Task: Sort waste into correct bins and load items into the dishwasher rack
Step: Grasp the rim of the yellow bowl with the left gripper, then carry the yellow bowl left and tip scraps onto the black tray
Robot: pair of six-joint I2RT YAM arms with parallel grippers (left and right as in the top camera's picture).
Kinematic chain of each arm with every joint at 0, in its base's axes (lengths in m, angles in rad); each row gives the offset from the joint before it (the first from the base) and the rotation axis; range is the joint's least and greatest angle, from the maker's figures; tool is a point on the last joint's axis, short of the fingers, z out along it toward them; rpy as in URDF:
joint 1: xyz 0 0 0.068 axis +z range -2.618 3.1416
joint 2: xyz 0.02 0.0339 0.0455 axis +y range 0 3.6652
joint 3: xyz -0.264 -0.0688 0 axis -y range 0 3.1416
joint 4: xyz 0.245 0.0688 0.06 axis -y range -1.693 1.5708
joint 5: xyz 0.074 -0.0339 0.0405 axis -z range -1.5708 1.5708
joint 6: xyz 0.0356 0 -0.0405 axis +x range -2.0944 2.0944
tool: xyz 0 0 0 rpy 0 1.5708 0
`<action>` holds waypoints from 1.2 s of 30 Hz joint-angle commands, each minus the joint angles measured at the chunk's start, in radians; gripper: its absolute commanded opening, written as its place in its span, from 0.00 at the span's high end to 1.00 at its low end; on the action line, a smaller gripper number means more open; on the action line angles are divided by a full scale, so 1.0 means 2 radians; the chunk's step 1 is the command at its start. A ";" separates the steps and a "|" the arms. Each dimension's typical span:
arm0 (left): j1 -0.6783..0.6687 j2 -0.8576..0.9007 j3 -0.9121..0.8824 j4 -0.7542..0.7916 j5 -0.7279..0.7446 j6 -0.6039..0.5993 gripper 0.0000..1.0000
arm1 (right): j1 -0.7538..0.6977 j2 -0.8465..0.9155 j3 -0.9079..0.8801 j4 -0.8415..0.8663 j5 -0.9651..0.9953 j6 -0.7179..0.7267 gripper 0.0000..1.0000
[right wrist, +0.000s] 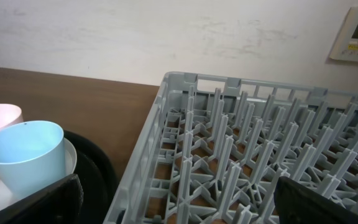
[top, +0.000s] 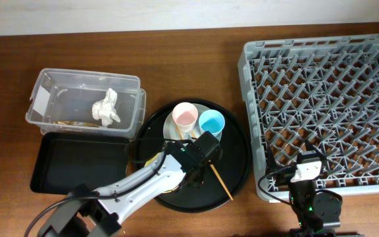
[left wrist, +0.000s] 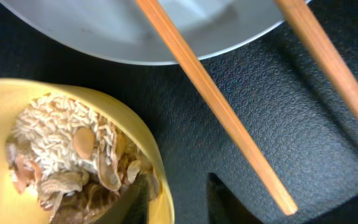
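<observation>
Left wrist: chopstick (left wrist: 219,106) ends near rim of yellow bowl (left wrist: 143,138).

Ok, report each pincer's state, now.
Left pincer: partly open, closing on the yellow bowl's rim.
Right pincer: open, holding nothing.

Round black tray (top: 237,160) on brown wooden table (top: 189,66).

The round black tray (left wrist: 278,81) has a fine pebbled, matt grain. On it, the chopsticks (left wrist: 216,106) are bare smooth wood and the yellow bowl (left wrist: 151,162) shines glossy. At the tray's three o'clock the dishwasher rack (top: 321,85) is dull grey plastic. At ten o'clock sits the tub (top: 87,76) of clear, glossy plastic, with a soft crumpled paper tissue (top: 106,107) inside.
</observation>
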 commanded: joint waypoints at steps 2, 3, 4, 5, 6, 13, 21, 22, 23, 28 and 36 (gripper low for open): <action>-0.003 0.007 -0.005 0.002 -0.006 -0.006 0.87 | -0.003 -0.002 -0.002 -0.002 0.005 0.004 0.01; -0.003 0.007 -0.005 0.002 -0.006 -0.006 0.91 | -0.003 -0.002 -0.002 -0.002 0.005 0.004 0.01; -0.003 0.007 -0.005 0.002 -0.006 -0.006 0.92 | -0.003 -0.002 -0.002 -0.002 0.004 0.004 0.01; -0.003 0.007 -0.005 0.001 -0.006 -0.006 0.93 | -0.003 -0.002 -0.002 -0.002 0.005 0.004 0.01; -0.003 0.007 -0.005 0.001 -0.006 -0.006 0.94 | -0.003 -0.002 -0.002 -0.002 0.005 0.004 0.01; 0.006 -0.020 0.038 -0.065 -0.019 -0.005 1.00 | -0.003 -0.002 -0.002 -0.002 0.005 0.004 0.01; 0.177 -0.135 0.130 -0.172 0.106 0.120 1.00 | -0.003 -0.002 -0.002 -0.002 0.005 0.004 0.01; 0.250 -0.153 0.130 -0.180 0.134 0.147 1.00 | -0.003 -0.002 -0.002 -0.002 0.004 0.004 0.01; 0.295 -0.160 0.129 -0.183 0.159 0.166 1.00 | -0.003 -0.002 -0.002 -0.002 0.005 0.004 0.01; 0.519 -0.165 0.109 -0.180 0.350 0.282 1.00 | -0.003 -0.002 -0.002 -0.002 0.005 0.004 0.01; 0.735 -0.165 -0.071 -0.027 0.576 0.329 1.00 | -0.003 -0.002 -0.002 -0.002 0.005 0.004 0.01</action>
